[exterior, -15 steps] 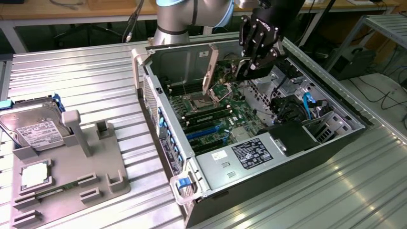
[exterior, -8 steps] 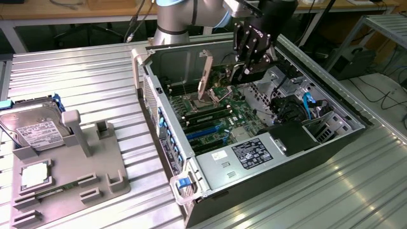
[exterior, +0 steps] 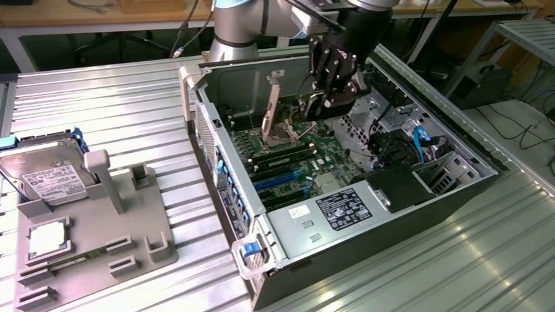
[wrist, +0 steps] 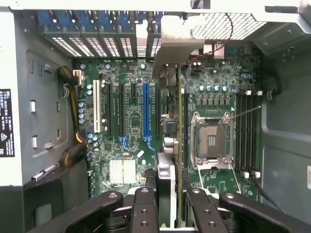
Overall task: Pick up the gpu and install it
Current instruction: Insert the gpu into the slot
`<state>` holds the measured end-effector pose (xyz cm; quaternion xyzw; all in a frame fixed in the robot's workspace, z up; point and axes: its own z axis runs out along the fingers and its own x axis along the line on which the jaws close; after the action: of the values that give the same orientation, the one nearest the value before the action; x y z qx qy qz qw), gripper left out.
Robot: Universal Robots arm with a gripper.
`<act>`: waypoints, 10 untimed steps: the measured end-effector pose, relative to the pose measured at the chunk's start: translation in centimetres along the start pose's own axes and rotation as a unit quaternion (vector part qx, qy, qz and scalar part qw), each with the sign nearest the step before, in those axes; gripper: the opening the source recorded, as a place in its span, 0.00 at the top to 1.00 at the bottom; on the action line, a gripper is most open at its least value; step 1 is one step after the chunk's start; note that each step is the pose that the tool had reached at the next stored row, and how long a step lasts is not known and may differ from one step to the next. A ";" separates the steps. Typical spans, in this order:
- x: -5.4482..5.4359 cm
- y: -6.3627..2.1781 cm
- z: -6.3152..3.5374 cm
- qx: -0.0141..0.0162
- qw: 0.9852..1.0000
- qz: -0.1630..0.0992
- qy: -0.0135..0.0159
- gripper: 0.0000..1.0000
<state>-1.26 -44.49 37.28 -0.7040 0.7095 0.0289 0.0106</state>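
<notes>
- Holding the gpu [wrist: 167, 170] edge-on, the gripper [wrist: 171, 199] is closed narrow on the card's end away from the bracket [wrist: 176, 43].
- The gpu is inside the open PC case [exterior: 451, 195], upright over the motherboard [wrist: 124, 145], between the blue slot [wrist: 145, 109] and the CPU socket [wrist: 211, 141]; whether it is seated cannot be told.
- Risk: the card edge could miss the slot if the arm is slightly off, and pressing then could bend the contacts.
- Risk: the bracket may snag on the rear slot openings [wrist: 104, 46], tilting the card in the grip.
- Risk: the one-end pinch could let the card pivot or slip under push force.
- Look: a thin, flat card with a dark face and a pale silver bracket strip at the case's rear end.
</notes>
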 end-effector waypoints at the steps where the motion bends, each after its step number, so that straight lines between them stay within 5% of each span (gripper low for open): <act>1: 0.1 0.20 0.16 0.000 1.000 0.000 0.000 0.72; 10: 1.1 1.03 1.34 0.001 1.000 0.012 0.000 0.72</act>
<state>-2.34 -45.51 35.91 -0.6952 0.7181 0.0287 0.0110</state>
